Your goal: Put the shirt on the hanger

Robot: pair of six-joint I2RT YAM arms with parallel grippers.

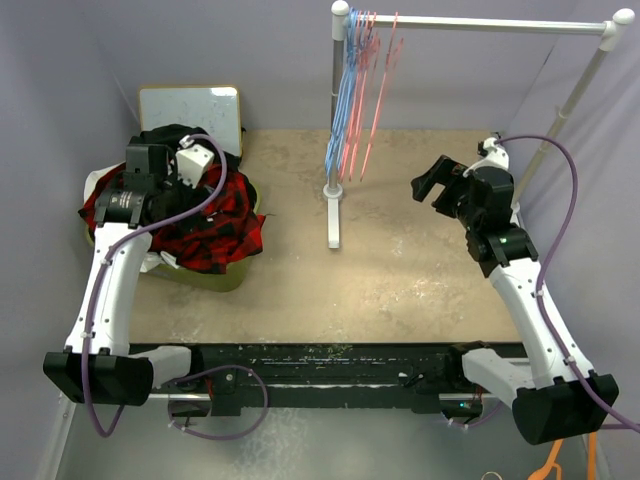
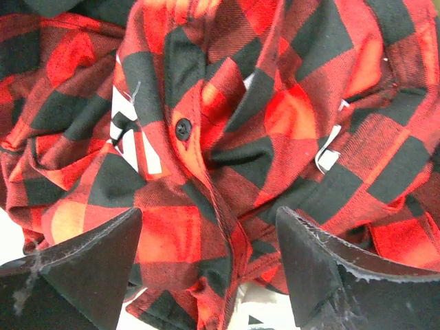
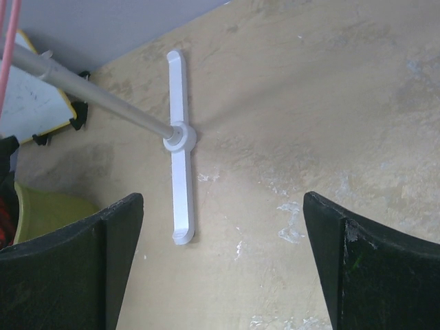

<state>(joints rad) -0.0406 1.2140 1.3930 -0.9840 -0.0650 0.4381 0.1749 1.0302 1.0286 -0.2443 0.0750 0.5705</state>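
The shirt point(image 1: 215, 225), a large red-and-black buffalo-check flannel with white block lettering, lies crumpled at about nine o'clock on the tan table point(image 1: 400, 280), heaped in a yellow-green basket point(image 1: 215, 278) and spilling over its rim. A white tube garment rack point(image 1: 470, 22) stands at the table's middle toward twelve o'clock, its flat foot point(image 3: 180, 148) resting on the tabletop.

The left gripper point(image 2: 208, 213) points down onto the pile with its jaws spread wide and nothing between them. In the left wrist view the shirt point(image 2: 227, 137) fills everything from nine o'clock round to three o'clock of the two fingertips. A folded placket with a black button point(image 2: 183, 128) lies just beyond the gap, at about eleven o'clock. Whether the fingers touch the cloth cannot be told.

The right gripper point(image 1: 432, 183) hangs at three o'clock over bare table, fully spread and empty, well apart from the shirt.

A thin pale-pink wire hanger point(image 1: 380, 95) hangs on the rack's rail at twelve o'clock, beside light-blue hangers point(image 1: 343, 100).
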